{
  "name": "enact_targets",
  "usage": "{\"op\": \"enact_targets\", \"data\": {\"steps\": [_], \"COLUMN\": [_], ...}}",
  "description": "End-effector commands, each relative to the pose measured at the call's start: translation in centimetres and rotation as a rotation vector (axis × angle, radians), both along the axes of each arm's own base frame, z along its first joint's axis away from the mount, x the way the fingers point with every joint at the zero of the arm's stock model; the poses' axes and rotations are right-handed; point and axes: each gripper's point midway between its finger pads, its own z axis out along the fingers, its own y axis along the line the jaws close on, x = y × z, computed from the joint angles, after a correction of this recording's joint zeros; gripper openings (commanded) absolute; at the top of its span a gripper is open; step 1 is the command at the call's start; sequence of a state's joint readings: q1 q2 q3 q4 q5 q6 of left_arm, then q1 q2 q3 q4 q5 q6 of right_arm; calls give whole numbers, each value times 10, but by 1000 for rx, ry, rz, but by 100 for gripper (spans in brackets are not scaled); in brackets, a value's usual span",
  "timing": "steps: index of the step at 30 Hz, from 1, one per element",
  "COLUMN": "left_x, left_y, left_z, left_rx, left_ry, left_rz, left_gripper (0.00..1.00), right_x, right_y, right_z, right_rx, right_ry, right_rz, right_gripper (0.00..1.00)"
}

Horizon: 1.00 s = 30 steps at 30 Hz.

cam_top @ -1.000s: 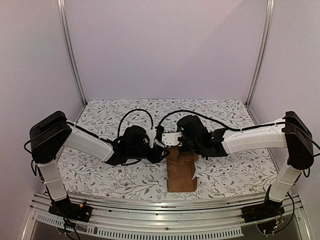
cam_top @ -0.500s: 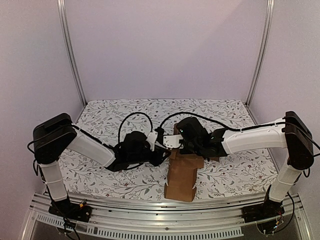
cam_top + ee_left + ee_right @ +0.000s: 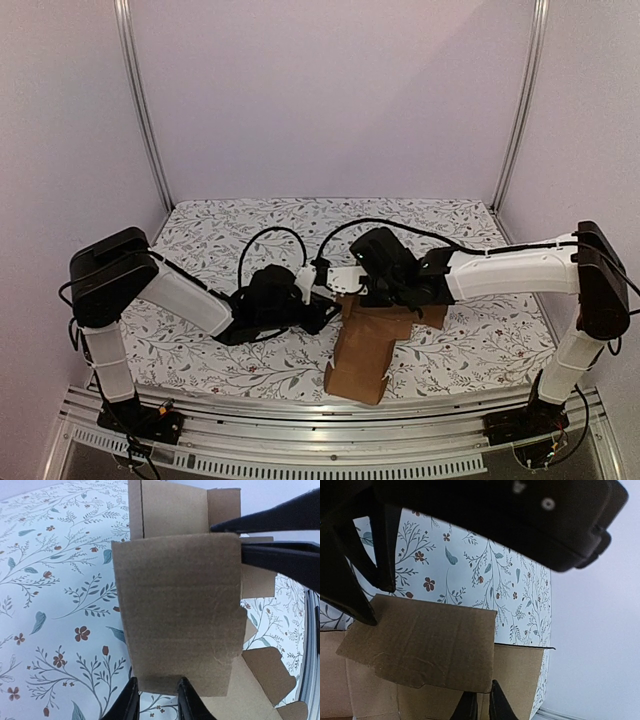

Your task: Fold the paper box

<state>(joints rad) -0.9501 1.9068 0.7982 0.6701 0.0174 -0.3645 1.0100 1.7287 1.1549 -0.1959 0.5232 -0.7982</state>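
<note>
**Two grippers crowd one raised flap**

The paper box (image 3: 365,350) sits partly folded at the front middle of the floral tablecloth (image 3: 220,225). Its long end reaches toward the metal rail (image 3: 330,418), and one flap stands up between the arms. The right gripper (image 3: 482,700) has its jaws pinched together on a cardboard wall. The left gripper (image 3: 158,685) has its jaws apart at the lower edge of the raised flap, and I cannot tell whether they touch it. From above, both black wrist heads and the looping cables (image 3: 268,238) cover the box's far end. The left arm's dark bulk blocks much of the right wrist's view.
</note>
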Motion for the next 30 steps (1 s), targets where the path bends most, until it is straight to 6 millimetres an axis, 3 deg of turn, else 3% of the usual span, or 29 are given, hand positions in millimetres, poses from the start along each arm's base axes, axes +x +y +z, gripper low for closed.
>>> {"op": "enact_targets", "data": {"steps": [1, 9, 14, 17, 20, 23, 30], "left_x": [-7, -6, -6, -5, -4, 3, 22], "left_y": [-4, -7, -12, -13, -11, -4, 5], "left_z": [-4, -9, -6, -1, 9, 16, 27], "left_rx": [5, 6, -2, -2, -2, 36, 254], "left_ry": [-8, -4, 1, 21, 48, 99, 227], "left_rz": [-20, -31, -45, -36, -14, 62, 204], "left_gripper": [26, 25, 26, 28, 33, 36, 44], "right_x": [-17, -31, -14, 12, 38, 58, 68], "right_y": [-1, -20, -49, -75, -107, -132, -146], "right_z": [16, 29, 45, 52, 33, -4, -55], "right_rx": [51, 126, 186, 283, 369, 430, 446], "right_ry": [95, 285, 384, 495, 665, 801, 977], "right_rz": [11, -6, -66, -171, -379, -588, -823], "right_gripper": [11, 24, 44, 47, 49, 53, 62]}}
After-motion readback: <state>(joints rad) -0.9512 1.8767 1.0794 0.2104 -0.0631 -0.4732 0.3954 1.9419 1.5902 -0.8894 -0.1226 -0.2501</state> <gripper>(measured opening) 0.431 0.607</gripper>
